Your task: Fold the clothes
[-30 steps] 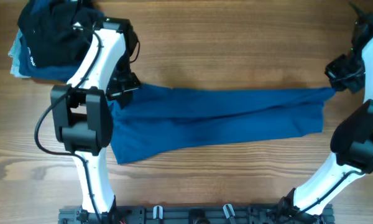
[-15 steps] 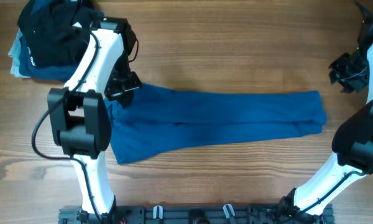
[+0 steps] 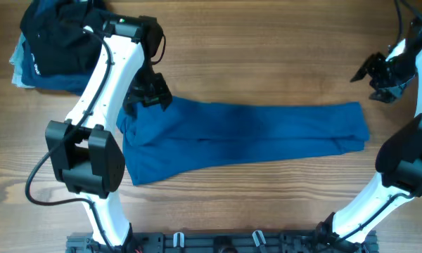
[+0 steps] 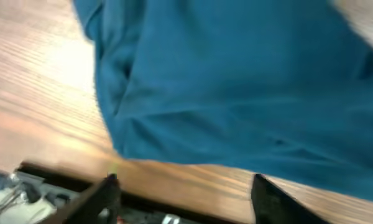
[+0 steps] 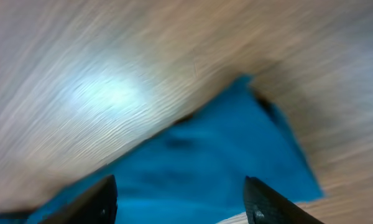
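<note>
mid-blue soft cloth garment [image 3: 246, 133]: lying flat as a long band across the middle of the brown wooden table [image 3: 267, 42].
left gripper [image 4: 183, 193]: hovering wide and empty over the table's left part.
right gripper [image 5: 180, 199]: hovering wide and empty near the table's right edge.

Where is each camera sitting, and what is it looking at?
Overhead: above the table, looking straight down at the blue shirt; both arms, left hand and right hand show.
Left wrist: on the left arm, looking down at the shirt's bunched edge; its fingers show.
Right wrist: on the right arm, looking down at the shirt's corner; its fingers show.
Shared: all see the shirt.
</note>
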Robot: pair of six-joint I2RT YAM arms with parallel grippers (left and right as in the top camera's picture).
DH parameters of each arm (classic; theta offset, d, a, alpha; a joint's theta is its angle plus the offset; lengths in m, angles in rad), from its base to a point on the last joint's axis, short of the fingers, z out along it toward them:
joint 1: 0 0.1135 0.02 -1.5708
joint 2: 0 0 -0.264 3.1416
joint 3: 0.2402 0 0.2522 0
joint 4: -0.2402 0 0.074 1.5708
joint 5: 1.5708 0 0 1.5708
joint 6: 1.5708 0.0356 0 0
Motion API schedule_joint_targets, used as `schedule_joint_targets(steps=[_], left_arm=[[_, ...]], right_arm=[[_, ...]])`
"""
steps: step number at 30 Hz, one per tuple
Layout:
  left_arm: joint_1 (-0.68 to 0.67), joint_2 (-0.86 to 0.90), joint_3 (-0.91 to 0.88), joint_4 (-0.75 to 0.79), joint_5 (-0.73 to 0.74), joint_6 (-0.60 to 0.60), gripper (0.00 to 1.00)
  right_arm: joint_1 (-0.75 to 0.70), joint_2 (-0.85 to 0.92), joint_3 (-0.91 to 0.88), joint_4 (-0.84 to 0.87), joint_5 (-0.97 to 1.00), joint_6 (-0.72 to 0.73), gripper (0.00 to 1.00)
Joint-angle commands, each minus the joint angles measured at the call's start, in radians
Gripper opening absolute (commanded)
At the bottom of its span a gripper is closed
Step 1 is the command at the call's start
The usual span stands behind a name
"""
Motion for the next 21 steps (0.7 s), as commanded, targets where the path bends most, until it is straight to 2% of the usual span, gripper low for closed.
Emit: schedule_joint_targets(steps=[1,4,8,10,14,16,17,21], left_arm=[[-0.014,-0.007,-0.018,0.047,0.065,0.002,0.61],[-0.014,-0.007,-0.059,0.130,0.063,0.002,0.73],[-0.003,-0.003,-0.105,0.252,0.052,0.032,0.75],[0.001,-0.003,-0.116,0.311,-0.018,0.051,0.79],[0.014,-0.003,-0.116,0.372,-0.127,0.051,0.79],[0.036,-0.003,-0.116,0.393,-0.173,0.051,0.75],[0.052,0.000,-0.116,0.408,-0.171,0.066,0.72],[0.101,0.027,-0.116,0.438,-0.045,0.184,0.71]], right_arm=[[0.027,-0.028,0.024,-0.014,-0.107,-0.085,0.64],[0.067,-0.027,0.021,-0.015,-0.100,-0.097,0.64],[0.115,-0.027,0.021,-0.006,-0.099,-0.110,0.64],[0.134,-0.027,0.021,-0.004,-0.094,-0.116,0.65],[0.143,-0.027,0.021,-0.002,-0.091,-0.118,0.65],[0.143,-0.027,0.021,-0.003,-0.091,-0.120,0.65],[0.143,-0.027,0.021,-0.003,-0.091,-0.120,0.65],[0.143,-0.027,0.021,0.000,-0.092,-0.119,0.65]])
